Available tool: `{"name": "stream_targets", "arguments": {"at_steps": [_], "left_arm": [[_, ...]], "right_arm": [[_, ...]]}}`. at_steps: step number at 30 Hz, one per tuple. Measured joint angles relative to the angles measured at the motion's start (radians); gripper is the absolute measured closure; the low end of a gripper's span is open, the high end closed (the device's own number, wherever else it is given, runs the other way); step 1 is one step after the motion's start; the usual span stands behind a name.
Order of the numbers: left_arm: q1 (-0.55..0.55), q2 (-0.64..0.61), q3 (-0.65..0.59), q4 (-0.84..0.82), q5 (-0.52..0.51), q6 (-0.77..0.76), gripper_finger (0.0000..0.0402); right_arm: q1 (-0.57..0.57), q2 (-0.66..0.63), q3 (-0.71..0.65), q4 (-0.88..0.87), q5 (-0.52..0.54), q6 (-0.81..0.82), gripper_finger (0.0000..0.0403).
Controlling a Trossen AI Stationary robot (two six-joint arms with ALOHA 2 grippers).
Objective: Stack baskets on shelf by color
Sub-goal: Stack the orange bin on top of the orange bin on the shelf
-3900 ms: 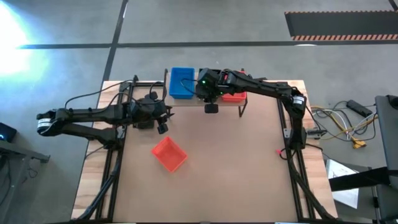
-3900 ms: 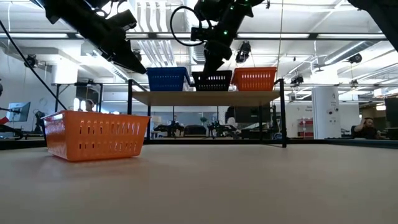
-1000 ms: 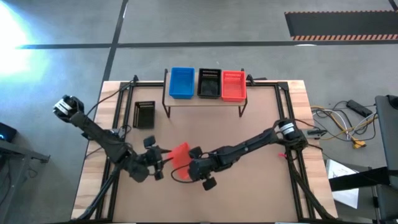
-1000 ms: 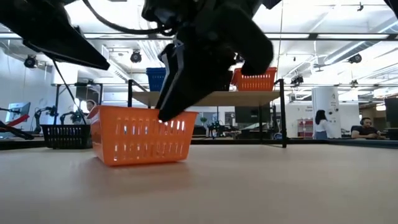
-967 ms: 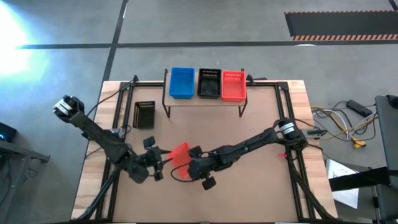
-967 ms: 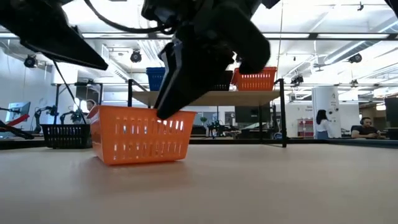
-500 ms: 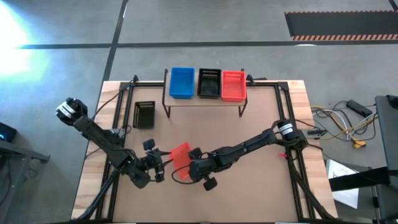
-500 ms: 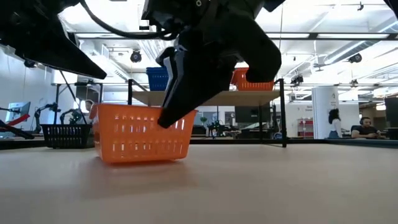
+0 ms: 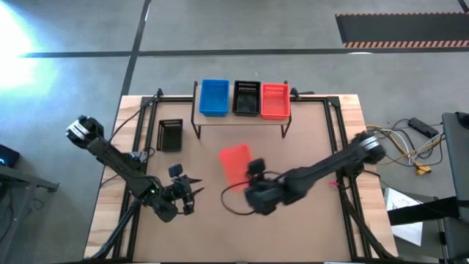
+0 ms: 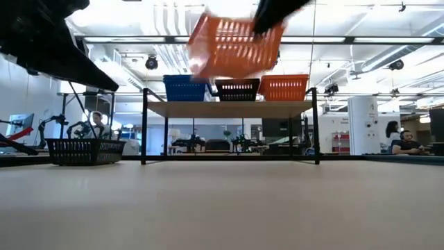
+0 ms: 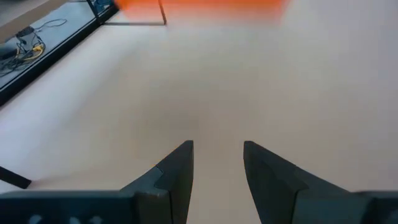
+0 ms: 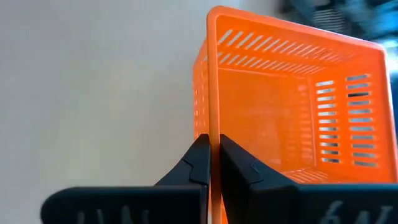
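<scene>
The right gripper [image 12: 213,163], clenched on the orange slotted plastic basket's [image 9: 236,162] wall, had lifted it off the table toward the far wooden shelf [image 10: 229,109]; the left gripper [image 11: 217,163] waited released, near-left.

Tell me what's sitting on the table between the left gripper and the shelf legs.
Nothing: in the left wrist view the left gripper faces bare tabletop. The high view shows the same up to the shelf; the black basket on the table sits off to the side.

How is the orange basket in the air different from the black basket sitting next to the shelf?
The orange basket hangs tilted above the table, pinched at its rim by the right gripper; the black basket sits level on the table, untouched, left of the shelf. Both have slotted sides.
</scene>
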Motion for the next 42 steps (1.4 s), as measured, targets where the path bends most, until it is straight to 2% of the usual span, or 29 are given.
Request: {"name": "stream_targets", "arguments": {"at_steps": [5,10,12,17,21,26,36,42], "left_arm": [[0.0,0.03,-0.001,0.021,-0.004,0.0,0.0277],[0.0,0.071,-0.001,0.06,-0.008,0.0,0.0277],[0.0,0.085,-0.001,0.066,-0.008,0.0,0.0277],[0.0,0.113,-0.001,0.093,-0.008,0.0,0.0277],[0.0,0.12,-0.001,0.108,-0.007,0.0,0.0277],[0.0,0.117,-0.001,0.112,-0.007,0.0,0.0277],[0.0,0.116,-0.001,0.129,-0.007,0.0,0.0277],[0.0,0.116,0.0,0.13,-0.007,0.0,0.0277]], "right_arm": [[-0.041,-0.198,0.0,-0.082,0.104,-0.013,0.0394],[-0.242,-0.344,-0.004,-0.129,0.094,-0.115,0.0394],[-0.351,-0.373,-0.013,-0.142,0.038,-0.186,0.0394],[-0.612,-0.391,-0.045,-0.145,-0.229,-0.319,0.0394],[-0.733,-0.381,-0.065,-0.157,-0.27,-0.355,0.0394],[-0.773,-0.368,-0.069,-0.174,-0.294,-0.364,0.0394],[-0.772,-0.371,-0.085,-0.196,-0.326,-0.341,0.039],[-0.774,-0.371,-0.116,-0.189,-0.317,-0.346,0.0336]]}}
